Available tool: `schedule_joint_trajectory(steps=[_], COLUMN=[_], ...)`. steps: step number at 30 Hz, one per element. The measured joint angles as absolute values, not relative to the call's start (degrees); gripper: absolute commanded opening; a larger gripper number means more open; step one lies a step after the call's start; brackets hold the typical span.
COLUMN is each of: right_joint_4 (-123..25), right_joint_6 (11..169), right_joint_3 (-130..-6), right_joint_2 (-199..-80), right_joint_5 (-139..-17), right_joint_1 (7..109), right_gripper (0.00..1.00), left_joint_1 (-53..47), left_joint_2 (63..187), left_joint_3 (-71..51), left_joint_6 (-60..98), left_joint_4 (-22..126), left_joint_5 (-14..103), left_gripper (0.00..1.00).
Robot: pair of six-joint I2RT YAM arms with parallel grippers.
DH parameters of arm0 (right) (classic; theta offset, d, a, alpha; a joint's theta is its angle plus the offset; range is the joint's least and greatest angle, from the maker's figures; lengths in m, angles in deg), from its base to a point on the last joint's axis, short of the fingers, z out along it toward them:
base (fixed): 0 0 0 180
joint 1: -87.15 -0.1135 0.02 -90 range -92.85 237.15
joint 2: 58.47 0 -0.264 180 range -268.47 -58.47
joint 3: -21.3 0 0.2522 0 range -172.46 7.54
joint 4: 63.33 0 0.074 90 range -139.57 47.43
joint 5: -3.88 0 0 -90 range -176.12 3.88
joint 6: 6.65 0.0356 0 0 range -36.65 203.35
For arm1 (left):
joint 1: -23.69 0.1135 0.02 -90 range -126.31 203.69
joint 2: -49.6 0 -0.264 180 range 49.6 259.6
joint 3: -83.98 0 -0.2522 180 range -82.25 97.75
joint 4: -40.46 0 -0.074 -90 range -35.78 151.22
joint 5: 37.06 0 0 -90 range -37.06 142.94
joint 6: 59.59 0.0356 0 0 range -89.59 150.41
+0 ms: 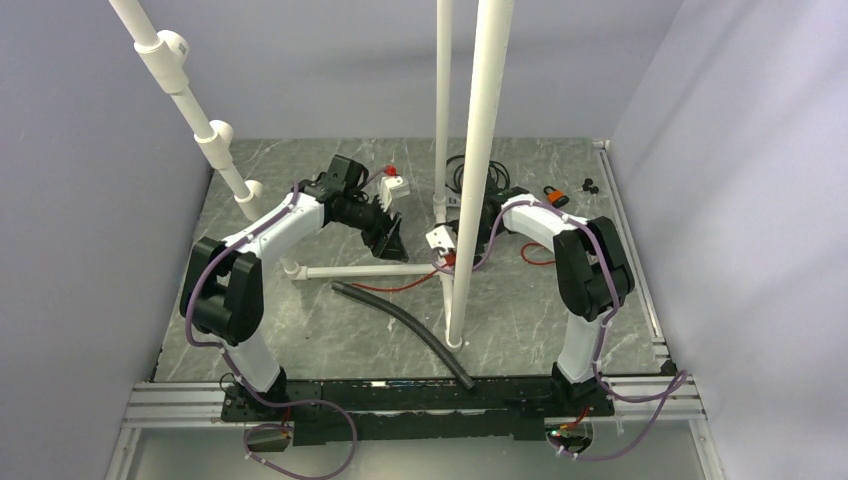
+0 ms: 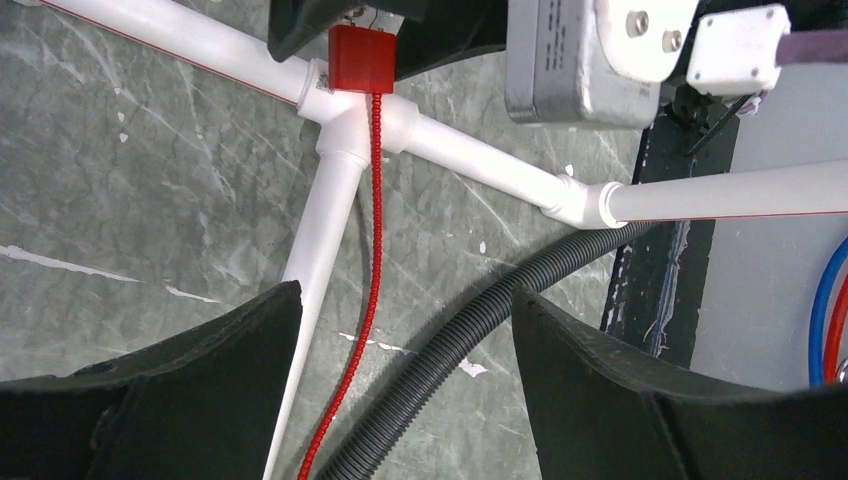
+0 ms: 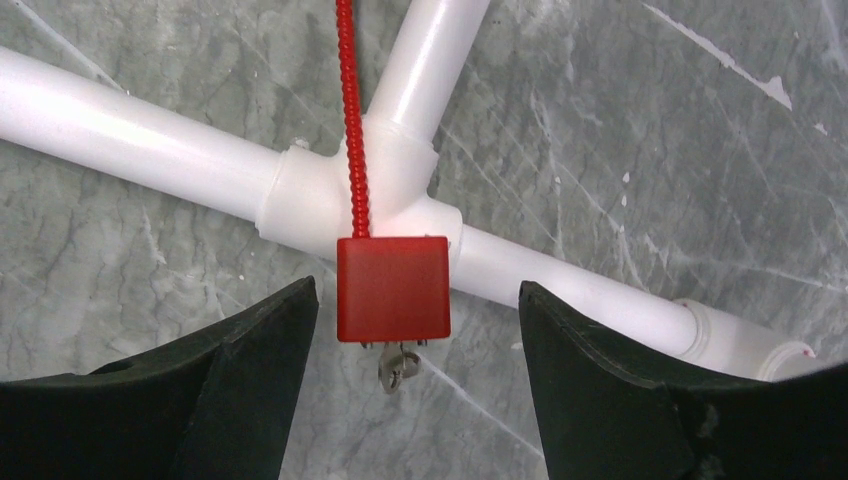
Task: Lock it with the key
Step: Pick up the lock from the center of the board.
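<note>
Step in hand: lining up on the key, as I judge it; nothing is gripped yet.
Lock: a red lock (image 3: pixel 392 288) lies on a white pipe joint (image 3: pixel 310 190) about the middle of the table (image 1: pixel 520 310). Its red cable (image 3: pixel 349 120) runs off over the joint.
Key: a small metal key (image 3: pixel 398 368) sticks out of the lock's end that faces the right wrist. It is blurred, so it may or may not be fully seated.
Right gripper (image 3: pixel 415 300): jaws spread wide, one finger on each side of the lock, touching neither lock nor key.
Left gripper (image 2: pixel 405 300): also spread and empty, hanging over the pipes on the far side of the lock.
Next move calls for: one gripper pinching the lock body steady and the other closing on the key's thin head to turn it.
In the way: the joint under the lock, and the cable trailing across it.
Around: a grey ribbed hose (image 2: pixel 470 340) runs toward the near edge. Tall upright pipes (image 1: pixel 480 170) crowd the right arm. An orange padlock (image 1: pixel 553 196) lies near the far right corner.
</note>
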State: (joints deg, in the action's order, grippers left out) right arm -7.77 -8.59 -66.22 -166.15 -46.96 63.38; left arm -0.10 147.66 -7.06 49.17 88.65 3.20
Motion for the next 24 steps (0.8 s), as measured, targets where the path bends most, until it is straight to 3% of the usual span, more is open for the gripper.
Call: schedule_joint_trajectory(steps=[11,16,24], right_joint_4=[-7.61,-7.37,-4.01], right_joint_6=[-6.87,-3.74,5.86], right_joint_3=[-66.20,-66.28,-72.29], right_joint_2=[-166.50,-166.50,-166.48], right_joint_5=[-48.08,-47.31,-41.46], right_joint_1=[62.84,63.47,67.32], right_gripper=[0.27,0.16,0.08], left_joint_1=[0.01,0.05,0.16], left_joint_2=[147.62,146.79,141.76], left_joint_3=[-7.78,-7.78,-7.41], left_joint_6=[48.69,49.22,51.97], left_joint_4=[87.69,87.91,88.72], left_joint_5=[2.76,2.87,3.81], left_gripper=[0.80,0.81,0.83])
